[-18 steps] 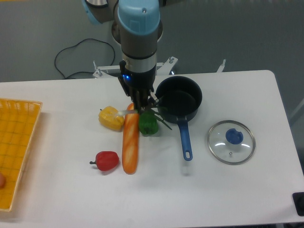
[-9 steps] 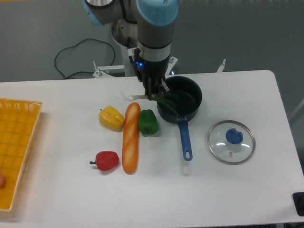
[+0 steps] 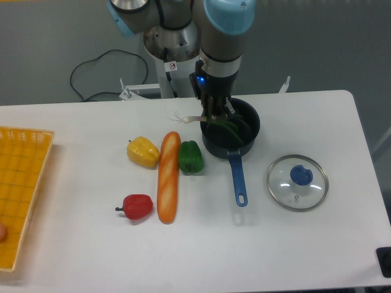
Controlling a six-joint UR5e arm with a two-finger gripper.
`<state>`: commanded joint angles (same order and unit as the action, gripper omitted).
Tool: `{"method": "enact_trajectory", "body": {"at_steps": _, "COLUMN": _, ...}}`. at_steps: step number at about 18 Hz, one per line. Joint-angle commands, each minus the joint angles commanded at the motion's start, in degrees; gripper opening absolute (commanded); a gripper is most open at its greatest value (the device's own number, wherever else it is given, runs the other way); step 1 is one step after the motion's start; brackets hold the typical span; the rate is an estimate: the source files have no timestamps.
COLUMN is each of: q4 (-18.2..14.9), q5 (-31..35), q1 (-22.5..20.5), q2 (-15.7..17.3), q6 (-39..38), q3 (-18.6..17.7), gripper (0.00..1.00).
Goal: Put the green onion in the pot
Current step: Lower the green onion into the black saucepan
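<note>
The pot (image 3: 231,129) sits right of the baguette (image 3: 167,177), the lid (image 3: 297,174) farther right; the green onion (image 3: 208,119) hangs over the pot's left rim.

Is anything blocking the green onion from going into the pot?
Nothing visible blocks it. The gripper holds the green onion over the open pot, and the glass lid lies off to the side.

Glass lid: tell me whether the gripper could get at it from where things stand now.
Probably yes. The glass lid lies alone on the table, knob up, with nothing over it. But the gripper is shut on the green onion above the pot, so it would have to release that first.
</note>
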<state>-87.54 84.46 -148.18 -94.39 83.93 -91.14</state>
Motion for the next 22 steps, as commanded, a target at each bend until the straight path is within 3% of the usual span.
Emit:
{"method": "enact_trajectory", "body": {"at_steps": 9, "q4": 1.0, "q5": -0.2, "q1": -1.1, "q2": -1.5, "q6": 1.4, "q3": -0.8, "gripper": 0.23}}
{"method": "enact_trajectory", "body": {"at_steps": 22, "q4": 5.5, "q5": 0.0, "q1": -0.9, "q2": -2.1, "q6": 5.7, "q3": -6.8, "gripper": 0.23}}
